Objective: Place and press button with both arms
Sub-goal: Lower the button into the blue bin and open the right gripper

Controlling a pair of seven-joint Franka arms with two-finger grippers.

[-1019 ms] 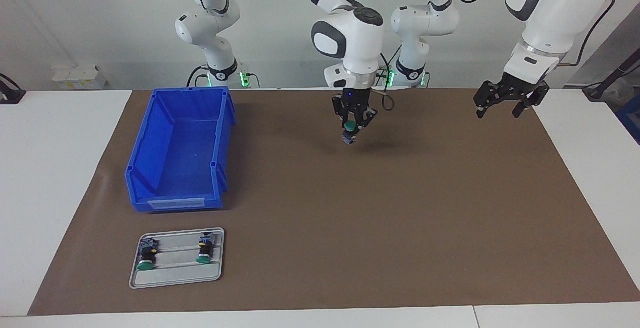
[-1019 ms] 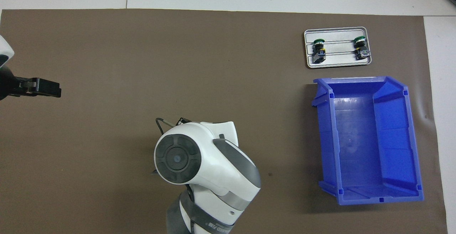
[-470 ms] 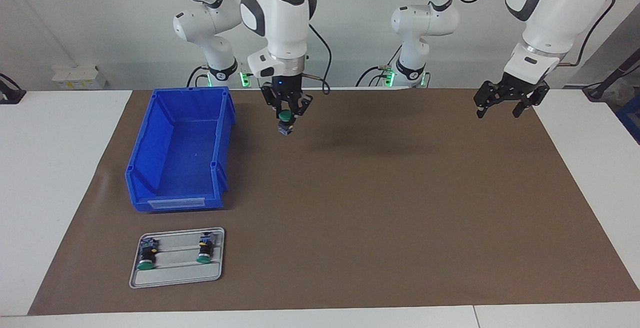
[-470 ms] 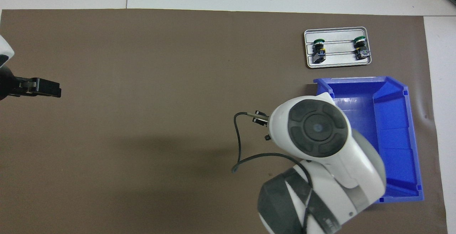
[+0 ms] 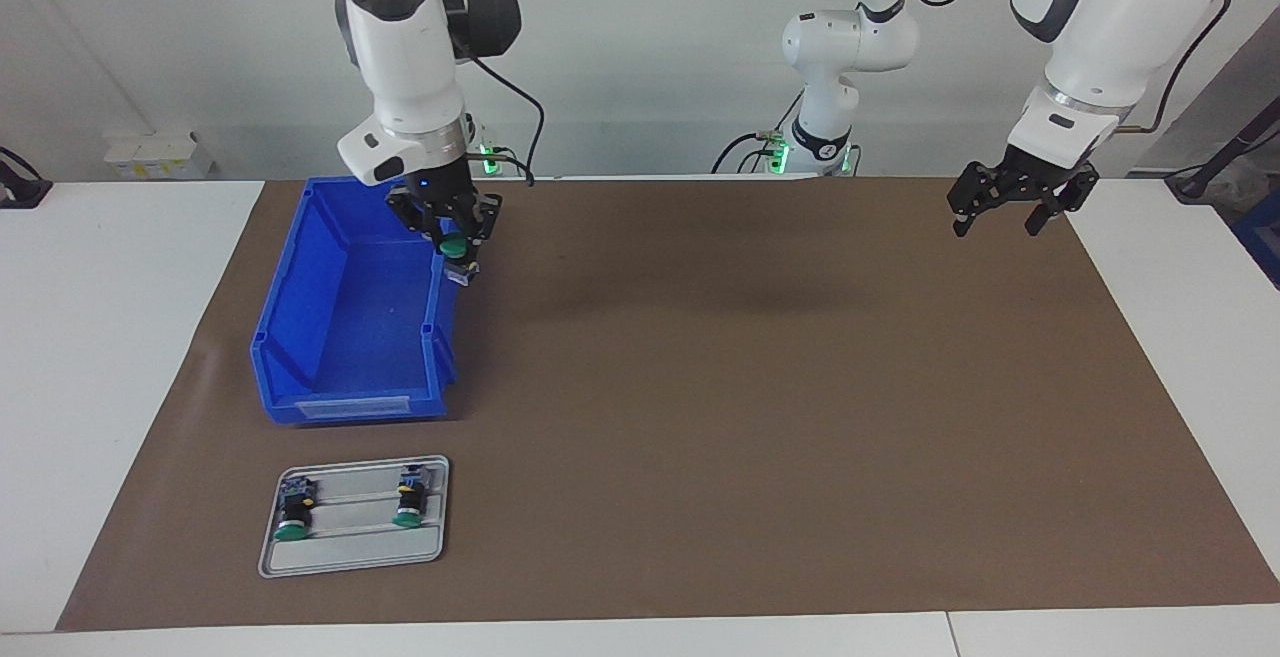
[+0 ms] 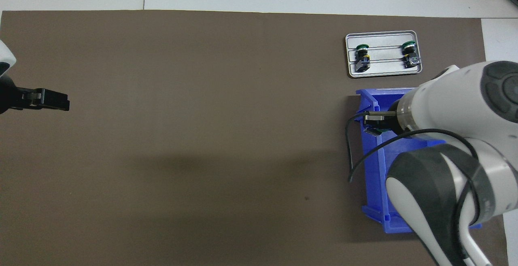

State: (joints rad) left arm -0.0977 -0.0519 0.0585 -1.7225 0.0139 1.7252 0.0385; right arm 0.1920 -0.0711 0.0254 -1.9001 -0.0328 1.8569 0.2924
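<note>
My right gripper (image 5: 455, 249) is shut on a green-capped button (image 5: 456, 252), held in the air over the inner wall of the blue bin (image 5: 345, 337). In the overhead view the right gripper (image 6: 374, 125) shows beside the bin's rim (image 6: 370, 152), with most of the button hidden under the wrist. Two more green-capped buttons (image 5: 293, 514) (image 5: 408, 499) lie on the grey tray (image 5: 350, 557), also seen as buttons (image 6: 362, 55) (image 6: 410, 53) from overhead. My left gripper (image 5: 1010, 217) hangs open and still over the mat's corner at the left arm's end.
The blue bin (image 6: 429, 136) stands at the right arm's end of the brown mat (image 5: 750, 417), and its inside shows nothing. The grey tray (image 6: 384, 69) lies just farther from the robots than the bin. White table surface (image 5: 110, 357) borders the mat.
The right arm has swung from over the middle of the mat to the blue bin, carrying the button. The left arm has not moved.
</note>
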